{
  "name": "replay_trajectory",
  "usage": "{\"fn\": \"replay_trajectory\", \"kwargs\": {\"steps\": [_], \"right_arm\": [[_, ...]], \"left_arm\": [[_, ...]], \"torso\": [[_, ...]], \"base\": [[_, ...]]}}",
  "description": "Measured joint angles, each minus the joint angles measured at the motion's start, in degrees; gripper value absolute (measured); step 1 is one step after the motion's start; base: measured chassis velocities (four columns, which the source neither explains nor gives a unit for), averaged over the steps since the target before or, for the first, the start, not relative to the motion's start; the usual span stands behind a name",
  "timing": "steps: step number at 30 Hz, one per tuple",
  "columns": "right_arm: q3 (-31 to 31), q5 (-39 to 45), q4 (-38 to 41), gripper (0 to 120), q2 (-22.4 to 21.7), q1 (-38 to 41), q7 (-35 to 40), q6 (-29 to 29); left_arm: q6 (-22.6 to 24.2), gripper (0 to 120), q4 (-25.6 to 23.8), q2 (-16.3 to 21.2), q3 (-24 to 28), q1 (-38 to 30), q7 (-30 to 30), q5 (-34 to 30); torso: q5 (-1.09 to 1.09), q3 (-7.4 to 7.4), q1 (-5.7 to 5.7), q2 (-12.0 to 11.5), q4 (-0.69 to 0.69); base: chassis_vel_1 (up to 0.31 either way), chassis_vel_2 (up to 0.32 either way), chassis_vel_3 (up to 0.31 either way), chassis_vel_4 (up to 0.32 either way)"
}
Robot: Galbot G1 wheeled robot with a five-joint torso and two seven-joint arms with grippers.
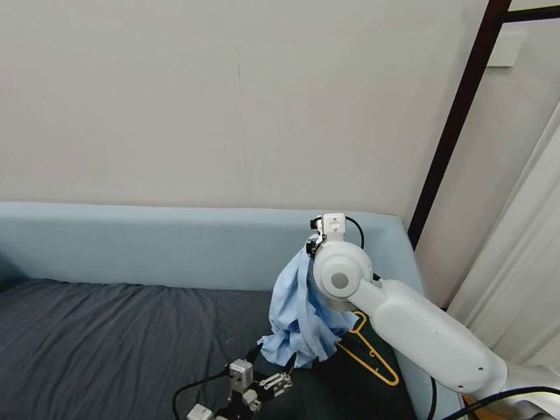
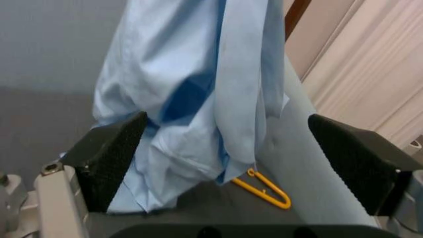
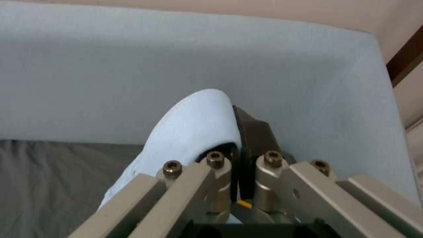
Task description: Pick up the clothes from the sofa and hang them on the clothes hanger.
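Right gripper (image 3: 231,144) fingers clamp the blue garment (image 1: 297,315) at its top, one finger buried in fabric. Left gripper (image 2: 231,148) fingers stand wide apart near its lower folds. The yellow hanger (image 2: 264,191) beneath is half-hidden.

On my head camera the yellow hanger (image 1: 378,360) lies half buried under the blue garment (image 1: 297,315) and my right arm (image 1: 420,332), so I can't make out its hook. My left gripper (image 1: 261,385) is partly cut off by the bottom edge. Cloth covers one fingertip of my right gripper (image 3: 231,134).
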Motion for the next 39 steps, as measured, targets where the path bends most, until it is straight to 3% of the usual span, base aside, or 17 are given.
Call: {"fn": "replay_trajectory", "kwargs": {"steps": [13, 39], "right_arm": [[1.32, 0.26, 0.81, 0, -1.18, -1.7, 0.44, -0.02], [2.29, 2.29, 4.09, 0, -6.0, -3.09, 0.34, -0.13]], "left_arm": [[4.2, 93, 7.45, -9.22, 8.76, -9.94, -5.29, -8.11], [4.14, 88, 20.76, -19.05, 9.74, -12.52, -5.41, -8.0]], "torso": [[0.01, 0.0, 0.0, 0.0, 0.0], [0.0, 0.0, -0.01, 0.0, 0.01]], "base": [[0.0, 0.0, 0.0, 0.0], [0.0, 0.0, 0.0, 0.0]]}}
